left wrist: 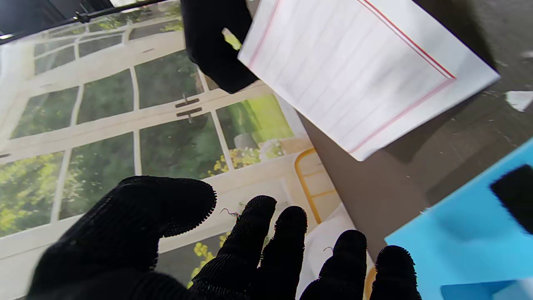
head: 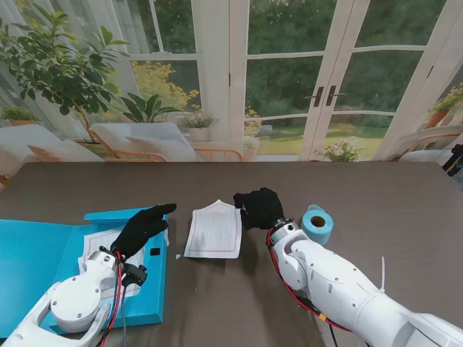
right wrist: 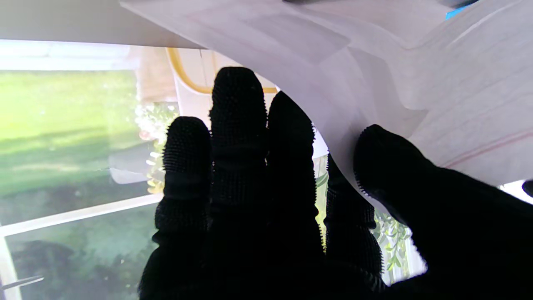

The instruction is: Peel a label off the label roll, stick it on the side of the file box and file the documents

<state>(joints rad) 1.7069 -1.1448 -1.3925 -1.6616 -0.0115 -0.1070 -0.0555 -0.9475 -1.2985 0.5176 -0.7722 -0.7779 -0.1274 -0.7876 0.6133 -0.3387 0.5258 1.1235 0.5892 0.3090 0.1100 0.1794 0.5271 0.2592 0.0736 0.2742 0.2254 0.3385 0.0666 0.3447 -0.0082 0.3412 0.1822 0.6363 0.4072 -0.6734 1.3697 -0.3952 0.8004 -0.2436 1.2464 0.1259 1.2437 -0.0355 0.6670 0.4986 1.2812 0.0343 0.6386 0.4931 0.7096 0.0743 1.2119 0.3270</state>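
White, red-bordered paper [head: 214, 230] hangs from our right hand [head: 258, 207], which is pinched on the sheet's far right corner; in the right wrist view the thumb [right wrist: 387, 166] presses one face of the buckled sheet [right wrist: 374, 62] while the fingers [right wrist: 237, 125] back the other. The sheet slopes down toward us from that corner, and the shadow beneath it in the left wrist view suggests its near edge is off the dark tabletop [head: 376, 195], though we cannot tell for certain. Our left hand [head: 143, 226] hovers over the right part of the open blue box [head: 36, 267], fingers loosely spread and holding nothing; its wrist view shows the fingertips [left wrist: 258, 216] apart in the air, with the sheet [left wrist: 358, 71] and our other hand [left wrist: 214, 46] ahead. Inside the box lies another white sheet [head: 98, 242], partly hidden by our left hand and wrist. The blue label roll [head: 317, 223] stands on the tabletop just right of our right wrist, apart from the held sheet. A small white scrap [head: 179, 256] lies on the tabletop between the box and the sheet's near left corner.
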